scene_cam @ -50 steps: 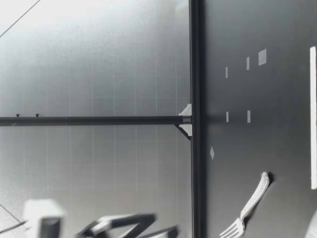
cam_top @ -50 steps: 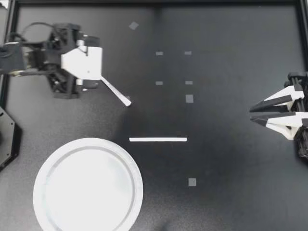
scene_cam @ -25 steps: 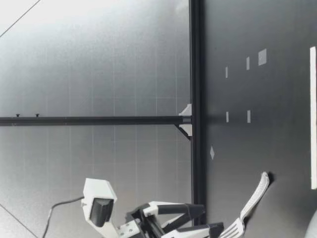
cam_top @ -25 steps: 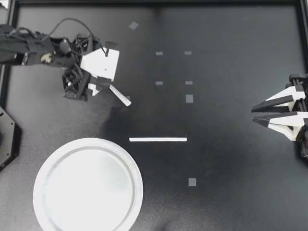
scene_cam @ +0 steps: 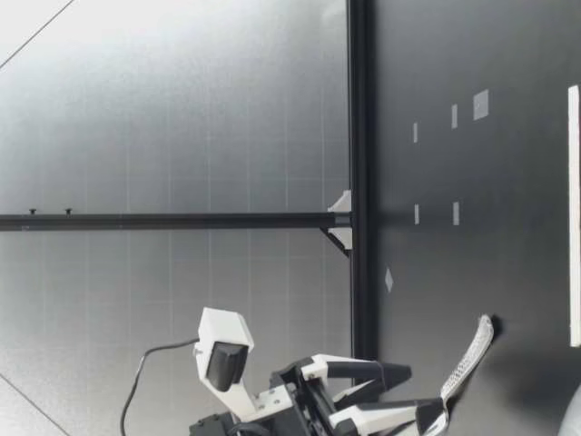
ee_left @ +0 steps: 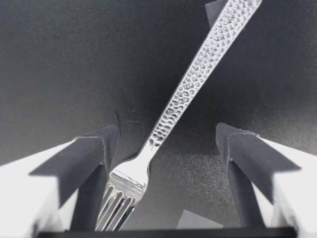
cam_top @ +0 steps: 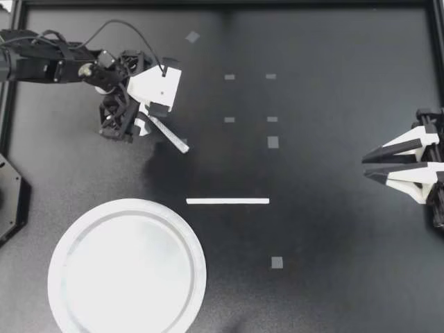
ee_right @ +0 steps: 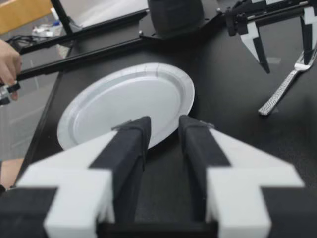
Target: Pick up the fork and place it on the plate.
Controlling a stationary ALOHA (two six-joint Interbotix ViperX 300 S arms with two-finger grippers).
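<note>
The silver fork [cam_top: 170, 134] lies on the black table, its handle pointing toward the middle and its tines hidden under my left gripper [cam_top: 137, 125]. In the left wrist view the fork [ee_left: 198, 74] runs between the open fingers [ee_left: 94, 153], which stand clear of it on both sides. Seen from the low camera, my left gripper [scene_cam: 404, 395] hangs just above the table at the tine end of the fork [scene_cam: 467, 359]. A white round plate [cam_top: 127, 267] sits nearer the front edge. My right gripper [cam_top: 366, 166] rests open and empty at the right side.
A white strip [cam_top: 227, 201] lies between the fork and the plate's right side. Small grey tape squares [cam_top: 272, 142] dot the table's middle. In the right wrist view a person's hand [ee_right: 7, 59] shows beyond the table's frame, past the plate [ee_right: 124, 99].
My left arm has reached right and come down, so its open fingers now straddle the tine end of the fork. The fork, plate and right arm have not moved.
</note>
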